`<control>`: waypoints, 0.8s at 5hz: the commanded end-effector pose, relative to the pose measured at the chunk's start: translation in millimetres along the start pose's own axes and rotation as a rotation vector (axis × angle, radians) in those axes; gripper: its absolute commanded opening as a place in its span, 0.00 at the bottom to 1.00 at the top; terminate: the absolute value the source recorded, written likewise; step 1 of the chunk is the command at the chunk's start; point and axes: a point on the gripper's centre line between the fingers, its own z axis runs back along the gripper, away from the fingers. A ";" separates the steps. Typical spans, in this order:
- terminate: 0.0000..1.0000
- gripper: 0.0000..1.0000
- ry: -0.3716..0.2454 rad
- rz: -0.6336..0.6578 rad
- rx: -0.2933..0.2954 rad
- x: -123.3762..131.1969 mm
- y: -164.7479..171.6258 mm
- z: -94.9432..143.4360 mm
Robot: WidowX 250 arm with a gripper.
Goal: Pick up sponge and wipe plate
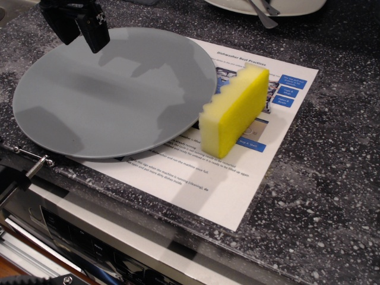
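A printed sheet (237,154) headed "Dishwasher Best Practices" is lying on the dark speckled table (332,178), its smaller text and blue boxes too fine to read, and the edge of an appliance control panel (89,243) is showing below the table's front. The black fingers (77,24) are hanging at the top left over the far rim of the one grey plate (107,95), and they are spread open. One yellow sponge (234,110) is standing on edge on the sheet, just right of the plate and well right of and nearer than the fingers, while one white dish (267,6) holding a metal utensil (264,15) is sitting far to their right at the top edge.
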 end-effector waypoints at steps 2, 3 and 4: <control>0.00 1.00 0.007 -0.007 -0.069 -3.2 -21.1 14.6; 0.00 1.00 -0.003 -0.029 -0.123 1.7 -49.3 28.8; 0.00 1.00 -0.030 -0.065 -0.167 3.5 -79.3 29.3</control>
